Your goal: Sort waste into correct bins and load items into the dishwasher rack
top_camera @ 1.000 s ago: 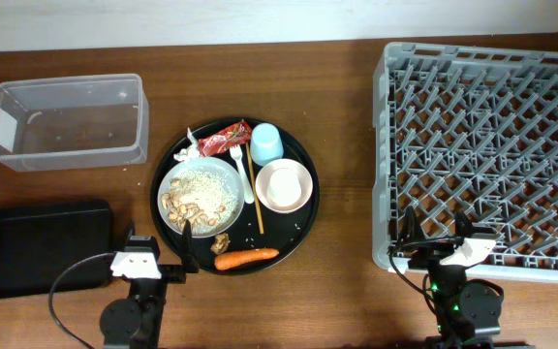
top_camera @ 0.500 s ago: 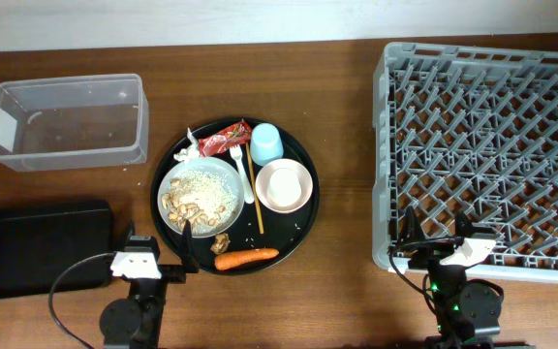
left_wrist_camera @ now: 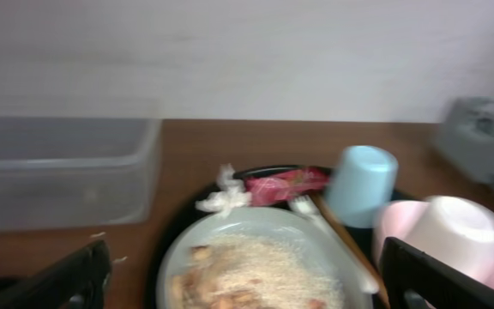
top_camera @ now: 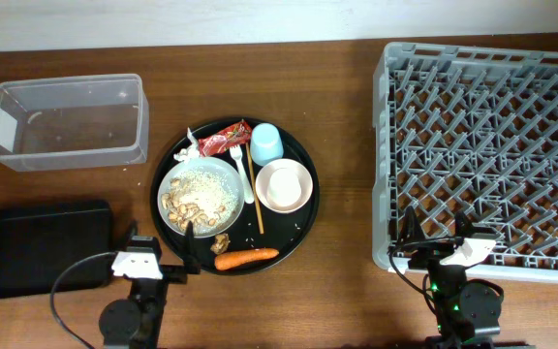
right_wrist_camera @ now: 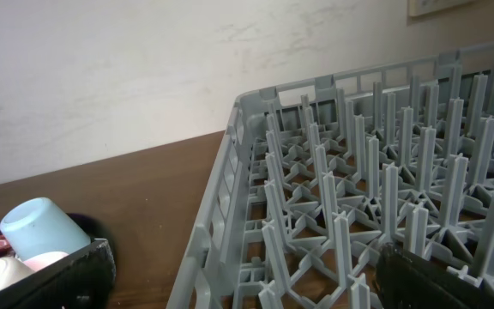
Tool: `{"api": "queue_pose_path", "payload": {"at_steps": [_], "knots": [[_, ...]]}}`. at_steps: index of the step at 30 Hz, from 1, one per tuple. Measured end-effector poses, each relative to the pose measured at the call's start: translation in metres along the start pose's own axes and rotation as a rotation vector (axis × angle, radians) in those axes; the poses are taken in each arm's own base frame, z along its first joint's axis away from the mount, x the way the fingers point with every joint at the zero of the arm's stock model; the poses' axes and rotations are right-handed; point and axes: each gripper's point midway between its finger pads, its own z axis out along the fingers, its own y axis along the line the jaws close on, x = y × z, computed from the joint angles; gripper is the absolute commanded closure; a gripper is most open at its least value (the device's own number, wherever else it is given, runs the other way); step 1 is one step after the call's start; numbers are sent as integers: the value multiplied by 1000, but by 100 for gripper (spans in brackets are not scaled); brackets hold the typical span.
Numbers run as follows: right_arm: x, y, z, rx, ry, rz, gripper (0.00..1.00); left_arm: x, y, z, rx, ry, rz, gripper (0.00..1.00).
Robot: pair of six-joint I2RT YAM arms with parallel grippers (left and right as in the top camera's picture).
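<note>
Nothing has been moved since a second ago. Left of the left tool [top_camera: 161,242], the shallow black tray [top_camera: 37,247] lies on the desk [top_camera: 347,145], and the clear plastic box [top_camera: 66,121] is set beyond it. The left tool is held wide and empty. Just ahead of it the white plate [top_camera: 199,194] of rice and nut scraps is seen, with the carrot [top_camera: 246,258] to its right. The right tool [top_camera: 434,233] is likewise spread wide and empty at the dishwasher rack's [top_camera: 482,145] near left corner.

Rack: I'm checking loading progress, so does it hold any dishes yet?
No, the rack shows only its bare pegs in the overhead view, with nothing loaded.
</note>
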Motion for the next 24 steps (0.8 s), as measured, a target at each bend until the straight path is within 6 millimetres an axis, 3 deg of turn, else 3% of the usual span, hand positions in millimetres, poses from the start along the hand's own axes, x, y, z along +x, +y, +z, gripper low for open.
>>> {"api": "queue_pose_path", "payload": {"at_steps": [5,11,19,24], "knots": [[0,0,0,0,0,0,1,-1,-52,-8,304,9,-49,1],[0,0,0,0,0,-1,1,-9,-87,-24,528,-9,-58,1],[0,0,0,0,0,0,1,-19,-88,-33,520,70,-94,1],[0,0,0,0,0,0,1,-43,-80,-37,436,177,-102,1]]}}
